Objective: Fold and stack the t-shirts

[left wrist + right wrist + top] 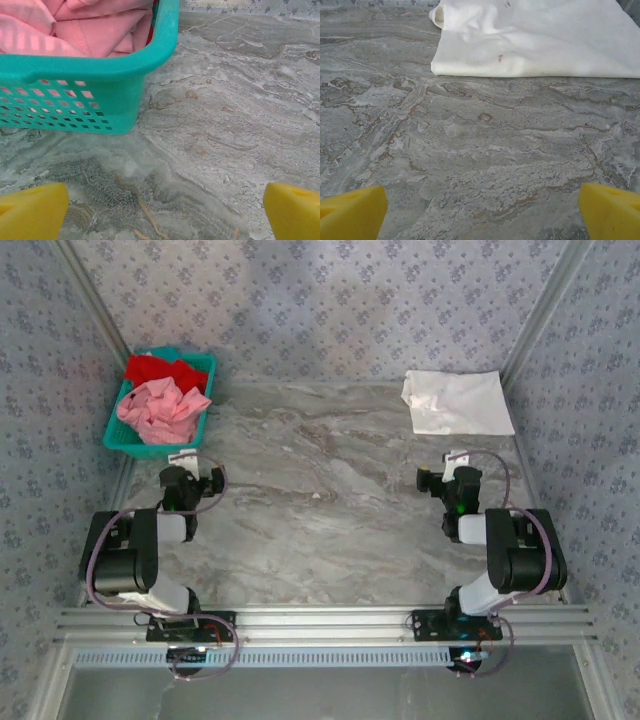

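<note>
Basket (pixel 150 449): teal plastic, at the table's (pixel 320 510) far-left corner.
Red shirt (pixel 160 370): crumpled in the basket's far end, partly under the pink one.
Pink shirt (pixel 160 412): bunched in the basket's near part, heaped above the rim.
Left gripper (pixel 162 210): near the left edge, just short of the basket's near wall and pointing at it. Its jaws are spread wide and released, with yellow pads (pixel 30 212) far apart and table surface between them.
Table: grey marbled top.
Right gripper (pixel 482 210): near the right edge, pointing toward the white shirt but apart from it. Its jaws are spread wide and it grasps nothing, with yellow pads (pixel 610 212) at either side over the marbled top.
White shirt (pixel 458 403): lying flat and folded at the far-right corner. Its near hem is straight, and the wrist view shows a small reddish speck on the cloth.
</note>
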